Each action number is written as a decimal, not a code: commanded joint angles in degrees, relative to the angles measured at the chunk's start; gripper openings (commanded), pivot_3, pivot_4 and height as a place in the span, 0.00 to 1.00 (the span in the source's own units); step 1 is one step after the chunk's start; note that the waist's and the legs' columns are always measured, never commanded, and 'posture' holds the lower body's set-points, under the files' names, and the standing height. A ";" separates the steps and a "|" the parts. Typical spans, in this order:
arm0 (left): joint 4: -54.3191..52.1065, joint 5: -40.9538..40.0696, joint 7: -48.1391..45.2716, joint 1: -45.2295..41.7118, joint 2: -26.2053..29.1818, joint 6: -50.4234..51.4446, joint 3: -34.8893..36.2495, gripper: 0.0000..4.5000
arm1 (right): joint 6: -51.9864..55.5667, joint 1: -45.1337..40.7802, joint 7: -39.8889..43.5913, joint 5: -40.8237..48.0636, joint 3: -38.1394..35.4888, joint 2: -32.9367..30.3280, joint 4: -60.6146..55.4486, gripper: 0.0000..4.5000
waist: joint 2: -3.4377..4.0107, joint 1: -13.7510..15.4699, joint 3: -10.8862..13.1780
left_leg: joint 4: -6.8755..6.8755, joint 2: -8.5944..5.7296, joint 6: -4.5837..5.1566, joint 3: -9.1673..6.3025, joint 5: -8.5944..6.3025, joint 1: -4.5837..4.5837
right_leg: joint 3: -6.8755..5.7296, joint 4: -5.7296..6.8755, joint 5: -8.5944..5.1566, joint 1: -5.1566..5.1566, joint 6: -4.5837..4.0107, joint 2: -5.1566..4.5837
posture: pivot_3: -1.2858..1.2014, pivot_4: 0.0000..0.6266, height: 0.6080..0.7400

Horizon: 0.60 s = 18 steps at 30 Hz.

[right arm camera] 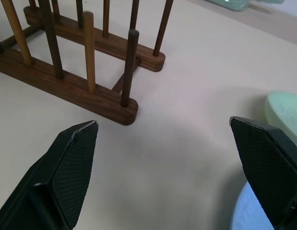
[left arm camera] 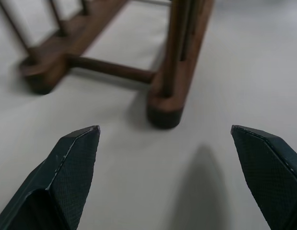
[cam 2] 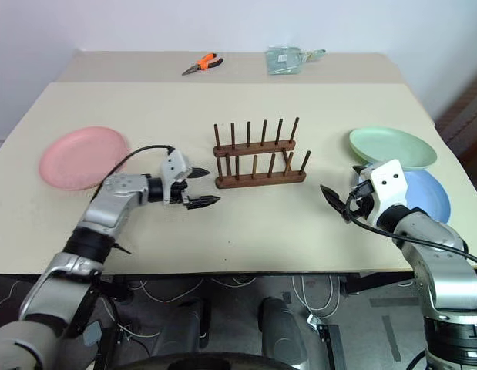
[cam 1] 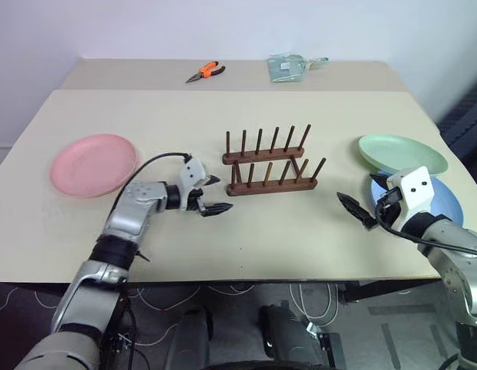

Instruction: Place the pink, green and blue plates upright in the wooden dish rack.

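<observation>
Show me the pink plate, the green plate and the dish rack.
pink plate [cam 1: 93,164], left eye view, middle of its face
green plate [cam 1: 401,153], left eye view, middle of its face
dish rack [cam 1: 270,184], left eye view, near base bar

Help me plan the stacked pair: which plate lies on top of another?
The green plate: its near edge overlaps the blue plate beneath, while the pink plate lies alone.

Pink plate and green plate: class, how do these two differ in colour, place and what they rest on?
The pink plate is salmon; the green plate is pale mint. The pink plate lies alone on the table, left of the wooden dish rack; the green plate lies right of it. The pink plate rests flat on bare tabletop, while the green plate overlaps the blue plate. Both are round, shallow, alike in size, and neither is in the rack.
</observation>
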 commanded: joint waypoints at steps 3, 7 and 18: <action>16.02 3.37 2.66 -7.65 -7.47 -6.59 -0.63 1.00 | -0.03 4.97 -3.23 -0.72 -3.75 1.59 -7.30 0.99 | 0.00 0.13 -0.01 | 0.21 -0.04 0.08 -0.04 -0.05 -0.11 | -0.01 -0.02 -0.03 0.05 0.06 -0.03 | 0.52 0.24 0.94; 21.71 4.42 1.56 -9.25 -9.07 -10.58 -0.22 0.79 | 0.66 8.57 -5.04 -0.67 -4.87 2.76 -10.79 1.00 | 0.02 -0.03 -0.03 | 0.37 -0.04 0.29 -0.05 -0.18 -0.10 | -0.01 0.00 -0.04 0.11 0.07 -0.03 | 0.52 0.24 0.94; 21.31 5.07 -5.15 -8.54 -7.34 -17.40 0.53 0.17 | 0.08 8.02 -5.37 -1.86 -2.92 3.13 -9.90 1.00 | 0.06 -0.21 -0.06 | 0.42 -0.02 0.31 -0.05 -0.20 -0.06 | -0.01 0.02 -0.04 0.16 0.06 -0.02 | 0.52 0.24 0.94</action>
